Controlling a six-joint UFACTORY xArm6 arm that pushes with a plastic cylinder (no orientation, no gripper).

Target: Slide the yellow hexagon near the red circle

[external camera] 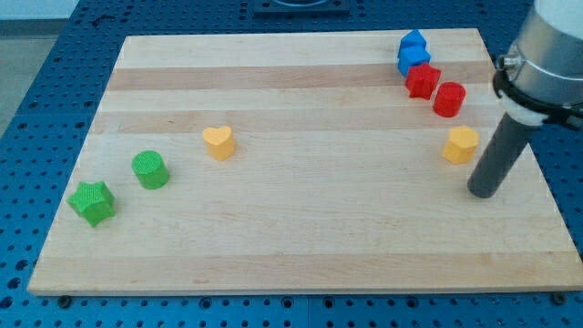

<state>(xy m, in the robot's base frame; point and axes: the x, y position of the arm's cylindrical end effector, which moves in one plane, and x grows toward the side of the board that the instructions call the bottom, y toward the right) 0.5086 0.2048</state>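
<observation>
Landmark: you are reading every place here from the red circle (pixel 449 98), which is sitting near the tabletop's (pixel 301 246) right edge in the view.
Yellow hexagon (pixel 461 144): it is lying just below the red circle, close but apart from it, and near that same right edge.
My tip (pixel 484 192): it is resting below and slightly right of the yellow hexagon, just beside it; you cannot tell whether it is touching.
Gripper: the arm is carrying none, only the dark rod, so nothing is being grasped.
Red star (pixel 422 80): it is sitting just up-left of the red circle, almost touching.
Blue blocks (pixel 413 52): they are crowding the top edge, above the red star.
Yellow heart (pixel 219 141): it is sitting far left of the red circle, mid-board.
Green cylinder (pixel 149 169) and green star (pixel 93 201): they are lying farther left still, toward the left edge.
Open room: you are seeing bare wood between the yellow heart and the yellow hexagon.
</observation>
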